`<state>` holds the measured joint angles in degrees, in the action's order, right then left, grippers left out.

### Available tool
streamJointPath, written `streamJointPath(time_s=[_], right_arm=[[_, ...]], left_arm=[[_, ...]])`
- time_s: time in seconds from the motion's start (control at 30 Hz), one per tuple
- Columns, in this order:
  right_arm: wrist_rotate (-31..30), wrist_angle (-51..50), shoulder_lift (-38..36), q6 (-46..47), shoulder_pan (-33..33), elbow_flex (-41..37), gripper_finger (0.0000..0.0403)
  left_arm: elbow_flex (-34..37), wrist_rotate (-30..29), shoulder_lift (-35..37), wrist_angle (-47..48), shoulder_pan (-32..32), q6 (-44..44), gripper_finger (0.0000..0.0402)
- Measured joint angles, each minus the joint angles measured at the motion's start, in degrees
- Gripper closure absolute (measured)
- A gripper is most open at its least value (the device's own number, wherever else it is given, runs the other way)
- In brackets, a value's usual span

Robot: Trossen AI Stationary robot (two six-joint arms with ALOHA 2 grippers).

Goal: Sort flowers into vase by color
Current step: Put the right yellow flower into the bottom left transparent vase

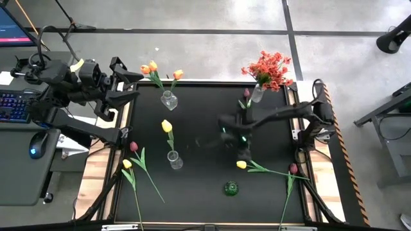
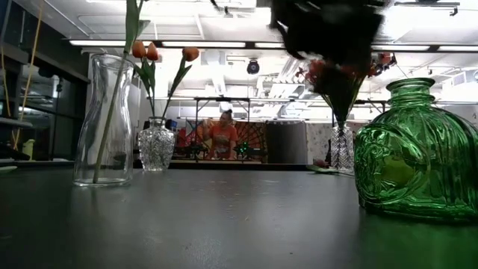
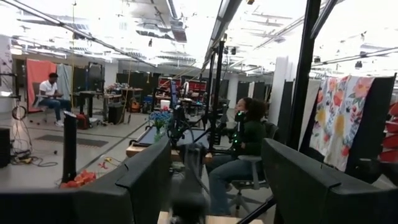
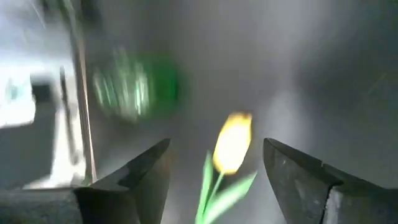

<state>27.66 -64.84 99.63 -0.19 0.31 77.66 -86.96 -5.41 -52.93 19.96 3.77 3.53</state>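
A yellow tulip [image 1: 241, 165] lies flat on the black table, its stem running toward the right edge. My right gripper [image 1: 242, 151] is open and moving well above it, neither finger touching. My left gripper [image 1: 128, 86] is raised at the table's far left, open and with nothing in it [image 3: 211, 186]. Orange tulips [image 1: 149, 67] stand in a clear vase [image 1: 168, 99]. Another yellow tulip [image 1: 167, 126] stands in a clear vase [image 1: 174, 159]. Red-orange blossoms [image 1: 270, 69] fill a vase [image 1: 257, 94] at the far right.
A green glass vase [image 1: 231, 188] stands near the front edge. A dark pink tulip [image 1: 293, 169] lies at the right. A dark pink tulip [image 1: 133, 146] and a yellow one [image 1: 126, 164] lie at the left. People sit in the room beyond.
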Motion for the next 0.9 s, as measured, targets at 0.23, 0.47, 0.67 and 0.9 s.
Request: streamJointPath(time_s=[0.23, 0.47, 0.67, 0.9], right_arm=[[9.0, 1.8, -7.2, 14.8, 12.3, -20.3, 0.0165], [-3.6, 17.4, -17.6, 33.3, 19.7, -30.8, 0.0165], [-10.9, 18.4, -18.5, 37.9, 21.1, -33.9, 0.0165], [-12.4, 17.0, -18.4, 35.8, 21.1, -33.0, 0.0166]], left_arm=[[0.0, 0.0, 0.0, -0.1, 0.0, -1.2, 0.0163], [0.0, 0.0, 0.0, -0.1, 0.0, -2.3, 0.0163], [0.0, -0.6, 0.0, -0.1, 0.0, -2.3, 0.0163], [0.0, -1.3, 0.0, -0.1, 0.0, -2.3, 0.0163]])
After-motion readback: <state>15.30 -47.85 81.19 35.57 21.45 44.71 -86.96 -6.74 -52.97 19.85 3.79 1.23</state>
